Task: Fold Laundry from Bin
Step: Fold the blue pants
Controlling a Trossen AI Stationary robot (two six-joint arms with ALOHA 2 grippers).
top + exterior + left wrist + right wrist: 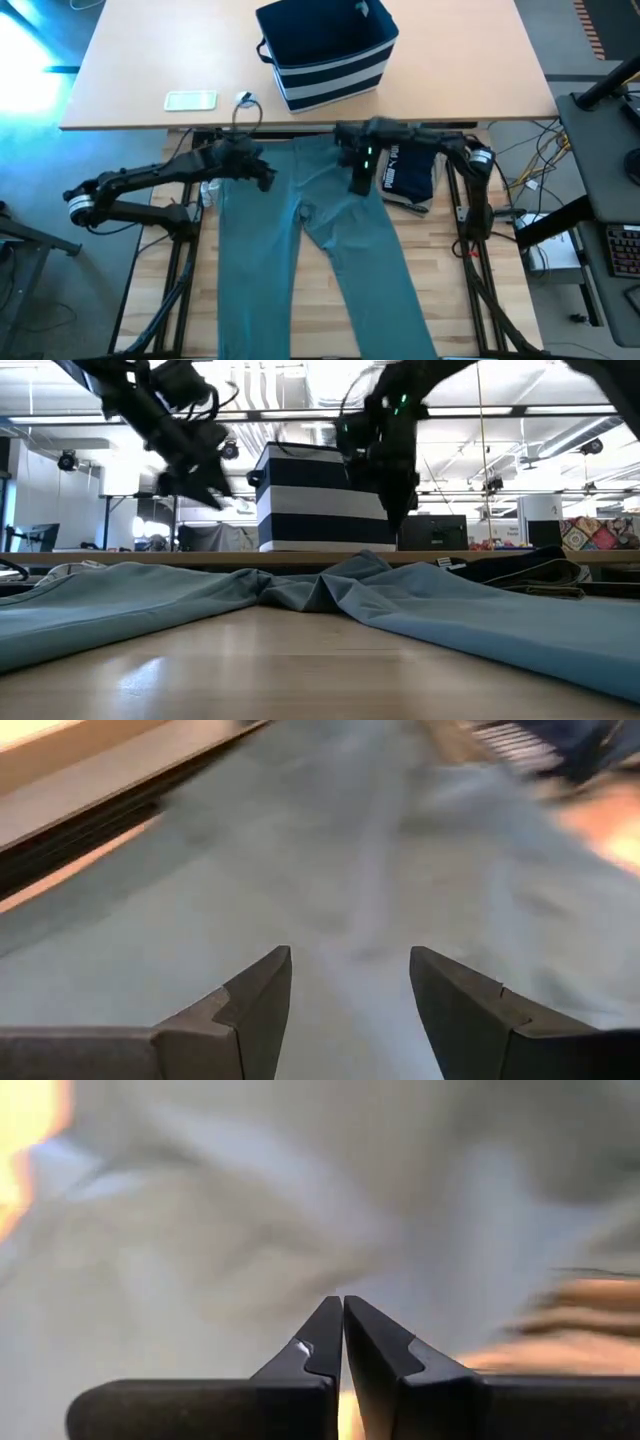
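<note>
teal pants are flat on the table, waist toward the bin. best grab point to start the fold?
Probably the waistband corners of the teal pants, coming down from above. The pants lie spread flat with legs trailing away from the bin, so only edges can be pinched. The open left gripper hovers above one corner; the shut right gripper must open first.

Two garments (330, 260), one bin (330, 50)

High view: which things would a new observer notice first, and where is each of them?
The large teal-green trousers lie spread flat down the middle of the near table, legs parted. Both grippers hover above the waistband: the left gripper open at its left end, the right gripper shut near its right end. Behind, the striped navy bin stands on the far table.
</note>
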